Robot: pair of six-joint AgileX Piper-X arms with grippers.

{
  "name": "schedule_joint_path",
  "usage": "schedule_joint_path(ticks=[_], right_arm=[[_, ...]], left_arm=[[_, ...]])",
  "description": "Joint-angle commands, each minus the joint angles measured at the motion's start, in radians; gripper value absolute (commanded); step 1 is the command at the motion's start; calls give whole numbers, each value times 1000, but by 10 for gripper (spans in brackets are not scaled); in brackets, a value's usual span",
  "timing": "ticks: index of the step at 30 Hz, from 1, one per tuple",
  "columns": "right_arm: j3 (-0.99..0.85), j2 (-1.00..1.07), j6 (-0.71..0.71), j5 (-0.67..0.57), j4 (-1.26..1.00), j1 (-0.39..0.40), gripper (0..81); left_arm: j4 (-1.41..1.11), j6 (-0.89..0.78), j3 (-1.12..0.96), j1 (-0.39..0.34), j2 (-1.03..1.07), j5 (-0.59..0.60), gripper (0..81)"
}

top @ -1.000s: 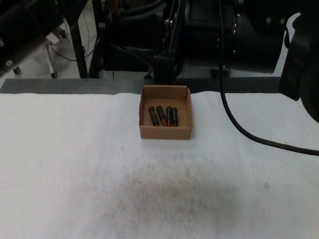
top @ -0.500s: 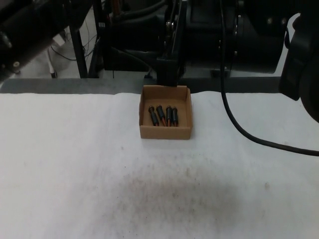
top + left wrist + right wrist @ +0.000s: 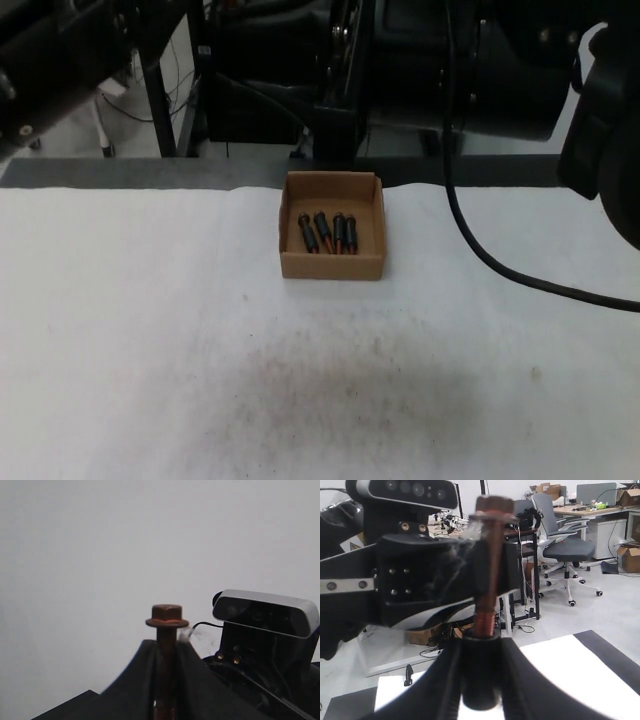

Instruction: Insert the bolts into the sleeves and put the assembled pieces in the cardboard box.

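We read no text, number, label or sign anywhere. The cardboard box [image 3: 331,265] walls carry no legible print. The camera housing [image 3: 265,611] shows no markings we can make out. On the cartons [image 3: 629,557] in the room beyond the box, any print is too small to read.

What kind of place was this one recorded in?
Probably a robotics lab in an open office: grey swivel office chairs and wooden-topped desks stand behind, and the white-covered work bench carries a small brown cardboard box of dark sleeved bolts.
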Motion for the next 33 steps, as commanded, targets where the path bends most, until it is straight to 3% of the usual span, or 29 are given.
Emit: schedule_joint_path(ticks=[1, 6, 8, 17, 22, 25, 31, 33], right_arm=[[-5, -8, 19, 4, -44, -1, 8], [-5, -8, 25, 4, -44, -1, 8], [-5, -8, 25, 4, -44, -1, 8], [-5, -8, 25, 4, -44, -1, 8], [-5, -8, 24, 33, -4, -1, 8], [-5, -8, 24, 148, 31, -1, 8], [-14, -5, 24, 470, 123, -11, 8], [-45, 10, 32, 503, 210, -32, 8]], left_arm=[[2, 1, -4, -1, 0, 57, 173], [2, -7, -4, -1, 0, 57, 464], [2, -7, -4, -1, -2, 57, 523], [2, -5, -4, 29, -28, 49, 529], [-11, -5, -5, 84, -54, -69, 528], [-14, -7, -6, 108, -82, -157, 457], [14, -2, -6, 121, -101, -168, 0], [66, -2, -6, 121, -101, -168, 3]])
